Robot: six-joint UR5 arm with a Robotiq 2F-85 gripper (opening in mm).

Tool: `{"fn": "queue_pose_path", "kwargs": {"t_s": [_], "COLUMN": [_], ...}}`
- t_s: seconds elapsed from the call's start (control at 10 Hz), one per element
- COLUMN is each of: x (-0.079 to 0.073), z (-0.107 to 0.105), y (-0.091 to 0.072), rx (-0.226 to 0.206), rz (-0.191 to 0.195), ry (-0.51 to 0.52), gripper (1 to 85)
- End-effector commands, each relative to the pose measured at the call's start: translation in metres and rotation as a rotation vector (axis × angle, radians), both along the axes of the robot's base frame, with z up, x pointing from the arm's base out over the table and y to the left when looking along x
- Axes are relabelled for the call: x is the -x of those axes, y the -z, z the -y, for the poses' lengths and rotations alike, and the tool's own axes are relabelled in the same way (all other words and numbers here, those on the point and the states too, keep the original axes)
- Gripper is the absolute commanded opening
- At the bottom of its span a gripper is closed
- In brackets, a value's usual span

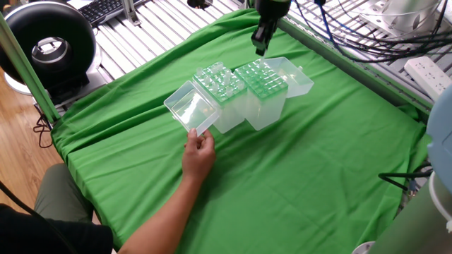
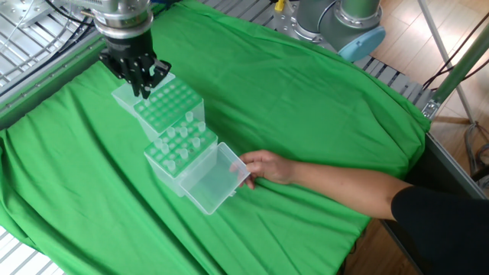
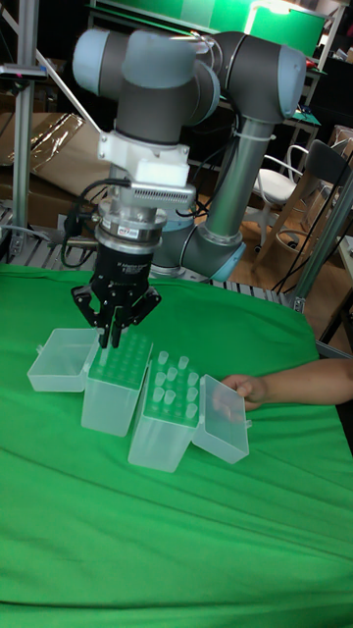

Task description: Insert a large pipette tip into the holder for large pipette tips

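Note:
The holder for large pipette tips (image 1: 263, 80) (image 2: 173, 108) (image 3: 119, 377) is the taller clear box with a greenish grid top. Its clear lid (image 1: 294, 75) (image 2: 125, 95) (image 3: 60, 359) lies folded open behind it. My gripper (image 1: 260, 46) (image 2: 143, 87) (image 3: 112, 340) hangs just above the holder's back edge, pointing straight down with its fingers drawn close together. A large pipette tip is held between them, hanging below the fingertips.
A shorter clear box (image 1: 220, 86) (image 2: 178, 143) (image 3: 168, 401) with several tips stands against the holder. A person's hand (image 1: 198, 152) (image 2: 267, 166) (image 3: 244, 390) holds its open lid (image 1: 189, 107) (image 2: 213, 178). Green cloth (image 1: 304, 169) covers the table.

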State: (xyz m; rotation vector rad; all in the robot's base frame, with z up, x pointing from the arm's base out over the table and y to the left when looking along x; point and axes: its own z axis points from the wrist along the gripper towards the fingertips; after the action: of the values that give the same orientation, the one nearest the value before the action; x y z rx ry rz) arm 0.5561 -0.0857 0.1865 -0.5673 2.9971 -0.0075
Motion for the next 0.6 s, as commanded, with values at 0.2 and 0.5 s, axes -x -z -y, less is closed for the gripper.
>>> {"fn": "queue_pose_path", "kwargs": {"t_s": [0.2, 0.5], "x": [-0.008, -0.007], "z": [-0.006, -0.015], "y": [-0.05, -0.081], "rx": [0.025, 0.037], "rz": [-0.022, -0.05], "ry": [-0.012, -0.013], "gripper": [15.7, 15.0]}}
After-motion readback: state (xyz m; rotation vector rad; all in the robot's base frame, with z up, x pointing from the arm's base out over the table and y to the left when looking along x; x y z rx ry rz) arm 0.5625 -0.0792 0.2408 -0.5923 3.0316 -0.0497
